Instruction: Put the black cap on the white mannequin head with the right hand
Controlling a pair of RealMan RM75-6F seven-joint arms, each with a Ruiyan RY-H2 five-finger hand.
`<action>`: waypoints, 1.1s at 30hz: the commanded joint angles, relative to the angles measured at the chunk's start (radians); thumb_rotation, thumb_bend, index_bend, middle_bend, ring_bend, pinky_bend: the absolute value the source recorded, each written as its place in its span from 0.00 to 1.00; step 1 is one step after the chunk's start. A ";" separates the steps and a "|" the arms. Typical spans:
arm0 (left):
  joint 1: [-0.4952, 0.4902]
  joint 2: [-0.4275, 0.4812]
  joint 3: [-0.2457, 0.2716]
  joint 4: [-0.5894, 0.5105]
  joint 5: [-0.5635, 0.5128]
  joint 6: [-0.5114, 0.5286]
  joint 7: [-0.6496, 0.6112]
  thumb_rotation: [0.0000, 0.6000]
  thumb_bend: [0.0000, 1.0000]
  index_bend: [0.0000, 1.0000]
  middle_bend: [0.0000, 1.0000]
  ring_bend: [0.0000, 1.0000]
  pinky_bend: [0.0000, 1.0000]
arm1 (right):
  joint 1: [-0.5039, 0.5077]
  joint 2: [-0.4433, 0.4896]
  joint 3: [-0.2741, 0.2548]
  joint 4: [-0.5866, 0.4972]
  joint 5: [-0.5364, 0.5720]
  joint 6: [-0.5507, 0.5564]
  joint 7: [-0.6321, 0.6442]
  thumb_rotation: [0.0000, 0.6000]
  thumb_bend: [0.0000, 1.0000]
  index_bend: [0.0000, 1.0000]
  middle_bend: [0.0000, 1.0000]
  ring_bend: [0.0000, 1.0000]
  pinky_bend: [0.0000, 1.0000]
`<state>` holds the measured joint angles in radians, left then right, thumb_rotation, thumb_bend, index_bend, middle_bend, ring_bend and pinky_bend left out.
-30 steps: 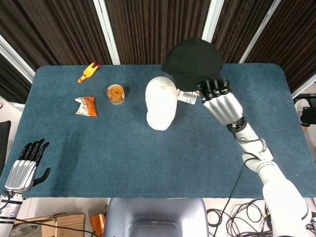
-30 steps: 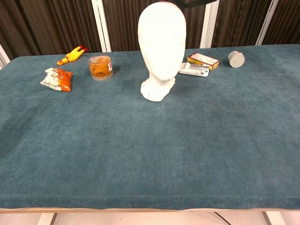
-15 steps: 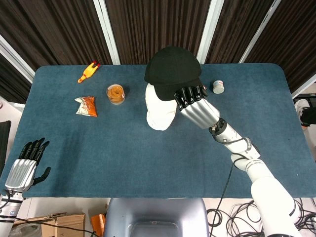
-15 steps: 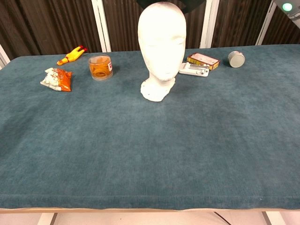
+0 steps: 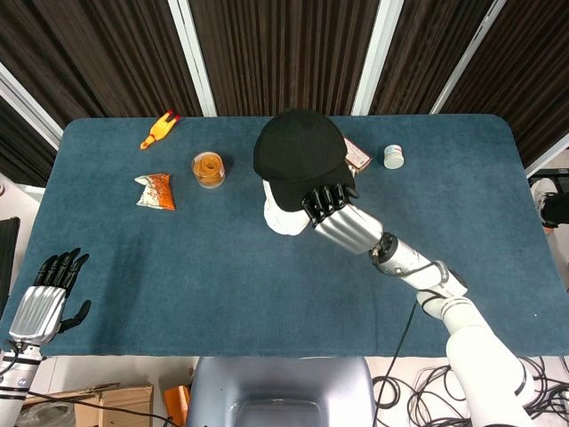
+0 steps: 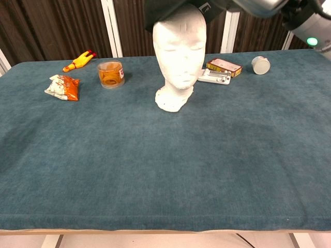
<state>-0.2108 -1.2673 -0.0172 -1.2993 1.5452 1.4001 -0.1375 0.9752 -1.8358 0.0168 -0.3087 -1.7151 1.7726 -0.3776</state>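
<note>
The black cap [image 5: 298, 153] sits over the top of the white mannequin head [image 5: 283, 219], which stands upright mid-table. My right hand [image 5: 331, 210] grips the cap at its brim on the near right side. In the chest view the cap [image 6: 164, 8] covers the crown of the mannequin head [image 6: 178, 51] at the frame's top edge, with the face below it bare; part of the right hand [image 6: 258, 6] shows at the top right. My left hand [image 5: 46, 301] hangs by the table's front left corner, fingers apart and holding nothing.
A yellow rubber chicken [image 5: 158, 129], an orange-filled jar [image 5: 209, 167] and a snack packet [image 5: 156, 189] lie left of the head. A small box [image 6: 223, 65], a white device [image 6: 214, 77] and a round tin [image 6: 260, 64] lie to its right.
My right hand has carried the cap leftward and down from behind the head's right side, so it now covers the top of the mannequin head. The left hand has not moved.
</note>
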 commanded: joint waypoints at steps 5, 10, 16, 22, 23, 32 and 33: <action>0.000 0.001 -0.001 -0.002 0.001 0.004 0.001 1.00 0.39 0.00 0.00 0.00 0.08 | -0.015 -0.032 -0.028 0.018 -0.030 0.033 -0.001 1.00 0.37 1.00 0.68 0.68 0.81; -0.001 0.002 0.000 -0.003 0.003 0.003 -0.001 1.00 0.39 0.00 0.00 0.00 0.08 | -0.030 -0.050 -0.038 0.030 -0.037 0.038 -0.001 1.00 0.37 1.00 0.68 0.68 0.81; 0.001 0.005 0.001 -0.006 0.005 0.008 -0.005 1.00 0.39 0.00 0.00 0.00 0.08 | -0.045 -0.073 -0.046 0.051 -0.040 0.032 -0.003 1.00 0.37 1.00 0.69 0.68 0.81; 0.000 0.006 0.002 -0.002 0.008 0.009 -0.017 1.00 0.39 0.00 0.00 0.00 0.08 | -0.064 -0.091 -0.035 0.062 -0.018 0.009 0.008 1.00 0.37 0.80 0.67 0.66 0.76; 0.000 0.006 0.003 -0.001 0.008 0.008 -0.018 1.00 0.39 0.00 0.00 0.00 0.08 | -0.067 -0.094 -0.030 0.061 -0.011 0.003 0.008 1.00 0.35 0.71 0.64 0.64 0.75; -0.005 0.004 0.005 -0.004 0.002 -0.009 -0.013 1.00 0.39 0.00 0.00 0.00 0.08 | -0.093 -0.090 -0.009 0.011 0.021 -0.032 0.025 1.00 0.09 0.00 0.30 0.36 0.62; -0.006 0.004 0.005 -0.004 0.002 -0.010 -0.011 1.00 0.39 0.00 0.00 0.00 0.08 | -0.096 -0.087 -0.010 0.003 0.021 -0.034 0.022 1.00 0.07 0.00 0.28 0.35 0.60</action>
<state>-0.2162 -1.2634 -0.0121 -1.3033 1.5473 1.3903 -0.1484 0.8830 -1.9257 0.0063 -0.3000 -1.6950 1.7413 -0.3541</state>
